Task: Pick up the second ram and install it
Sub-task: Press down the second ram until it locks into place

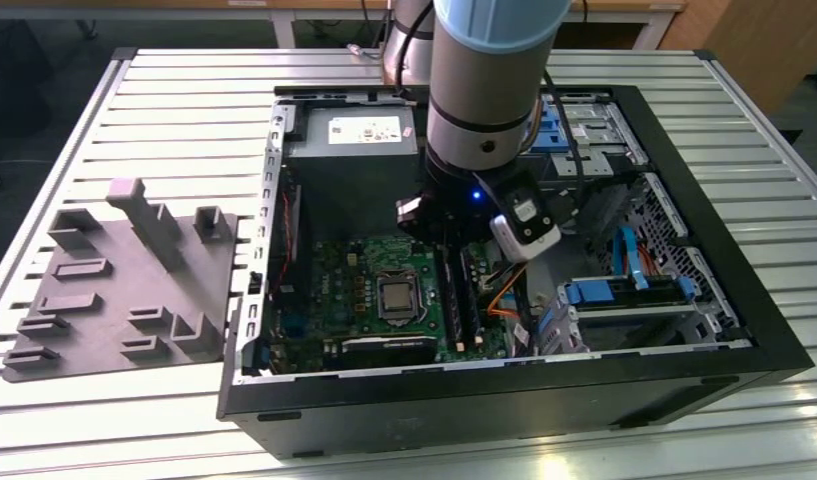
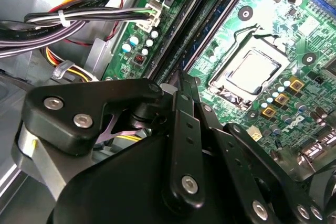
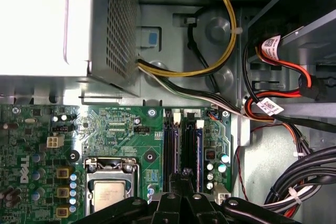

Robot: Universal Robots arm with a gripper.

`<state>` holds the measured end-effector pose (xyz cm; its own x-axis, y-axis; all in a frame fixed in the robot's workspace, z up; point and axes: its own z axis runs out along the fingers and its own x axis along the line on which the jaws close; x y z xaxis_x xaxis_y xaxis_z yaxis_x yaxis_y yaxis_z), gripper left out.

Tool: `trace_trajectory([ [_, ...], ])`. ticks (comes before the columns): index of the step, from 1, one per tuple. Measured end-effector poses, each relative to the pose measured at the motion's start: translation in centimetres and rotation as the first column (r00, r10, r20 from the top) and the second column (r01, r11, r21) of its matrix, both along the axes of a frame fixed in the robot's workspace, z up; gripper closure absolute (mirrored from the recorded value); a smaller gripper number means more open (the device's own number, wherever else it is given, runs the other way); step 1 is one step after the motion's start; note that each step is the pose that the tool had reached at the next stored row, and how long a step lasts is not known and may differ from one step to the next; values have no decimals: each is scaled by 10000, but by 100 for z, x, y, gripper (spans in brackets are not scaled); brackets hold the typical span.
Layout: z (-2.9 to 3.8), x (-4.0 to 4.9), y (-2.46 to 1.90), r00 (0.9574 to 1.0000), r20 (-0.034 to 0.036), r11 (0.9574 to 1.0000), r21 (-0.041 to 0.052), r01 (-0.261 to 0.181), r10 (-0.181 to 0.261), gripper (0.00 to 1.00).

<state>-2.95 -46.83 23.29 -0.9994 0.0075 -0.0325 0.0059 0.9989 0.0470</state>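
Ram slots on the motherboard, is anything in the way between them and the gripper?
Nothing visible. The gripper hangs right over the ram slots, and the cables lie beside the board, clear of the slots.

Slatted metal table (image 1: 181, 110), open PC case (image 1: 728, 330), grey foam tray (image 1: 115, 290)

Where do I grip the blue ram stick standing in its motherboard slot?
Pinch the ram stick across its flat faces, mid-length on the upper edge, coming straight down: it stands on edge between slots, so only that edge seems free.
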Motion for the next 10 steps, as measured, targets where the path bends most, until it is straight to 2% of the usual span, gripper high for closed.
trace_trajectory([
  [10,0,-2,23,10000,0,10000,0,0,0,89],
])
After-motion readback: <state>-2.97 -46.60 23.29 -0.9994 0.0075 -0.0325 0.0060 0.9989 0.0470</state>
